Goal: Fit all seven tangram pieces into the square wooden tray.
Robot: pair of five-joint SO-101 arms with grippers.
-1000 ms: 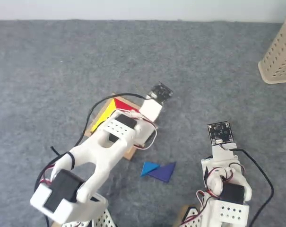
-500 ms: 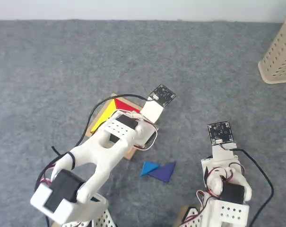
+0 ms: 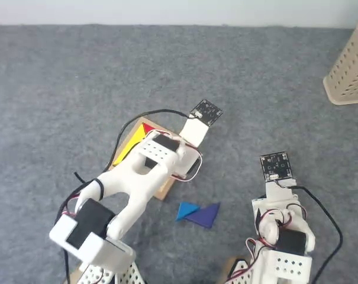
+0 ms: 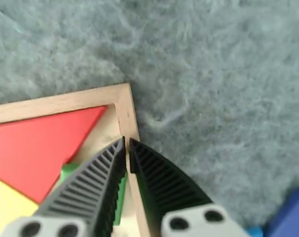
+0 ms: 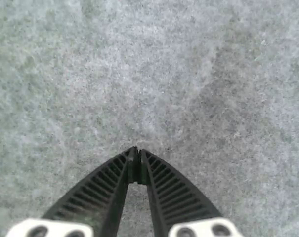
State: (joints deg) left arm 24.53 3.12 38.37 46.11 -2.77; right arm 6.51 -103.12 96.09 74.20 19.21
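The square wooden tray (image 4: 120, 106) lies on the grey carpet, and its near edge (image 3: 163, 190) pokes out from under my left arm. Inside it lie a red triangle (image 4: 35, 148), a yellow piece (image 4: 3, 210) and a green piece (image 4: 67, 172) partly hidden by my fingers. My left gripper (image 4: 126, 144) is shut, with its tips over the tray's rim near a corner. A blue triangle (image 3: 187, 209) and a purple piece (image 3: 205, 215) touch each other on the carpet right of the tray. My right gripper (image 5: 138, 150) is shut over bare carpet.
A beige slotted basket (image 3: 349, 65) stands at the far right edge. The right arm (image 3: 280, 228) sits at the near right, its body close to the loose pieces. Open carpet stretches across the far half of the table.
My left arm has swung a little to the right and farther out over the tray's far right corner. The right arm and the loose pieces have not moved.
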